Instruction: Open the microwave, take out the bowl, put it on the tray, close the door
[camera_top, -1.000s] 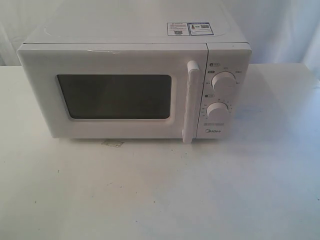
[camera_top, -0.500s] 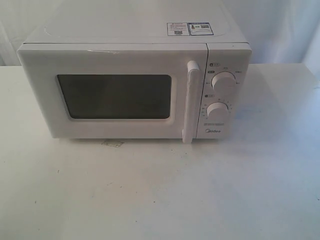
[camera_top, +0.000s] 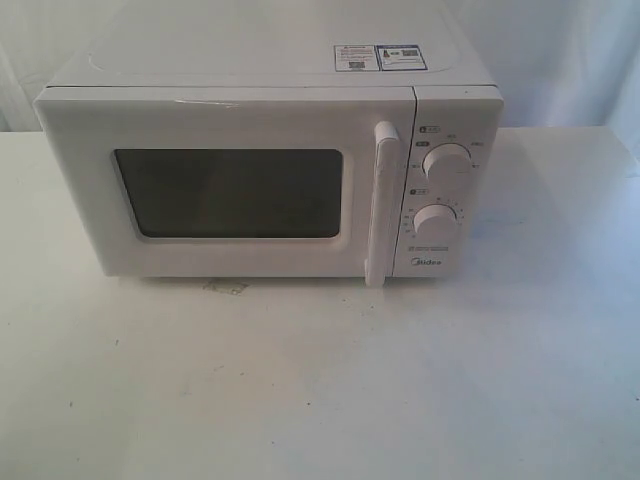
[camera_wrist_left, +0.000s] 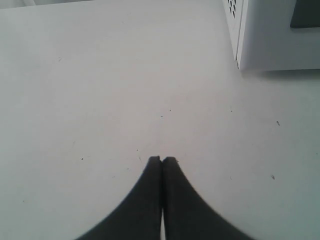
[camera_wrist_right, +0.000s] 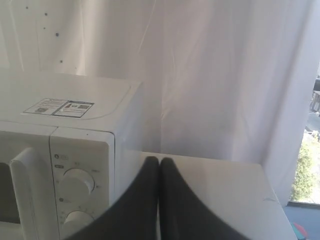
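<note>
— Where's the microwave (camera_top: 250, 65)?
— Middle of the worktop (camera_top: 320, 380), door (camera_top: 228, 195) flush shut. I can't tell what's behind its dark window.
— The tools?
— Left tool (camera_wrist_left: 161, 159) and right tool (camera_wrist_right: 159, 160) are both pressed closed, gripping nothing.

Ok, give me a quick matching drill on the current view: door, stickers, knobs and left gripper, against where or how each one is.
Things:
1. door
2. stickers
3. knobs
4. left gripper

Places or states:
A. on top of the microwave
B. shut, holding nothing, above the table
C. closed, flush with the front
D. stacked one above the other, right of the door

Pairs: 1-C, 2-A, 3-D, 4-B
</note>
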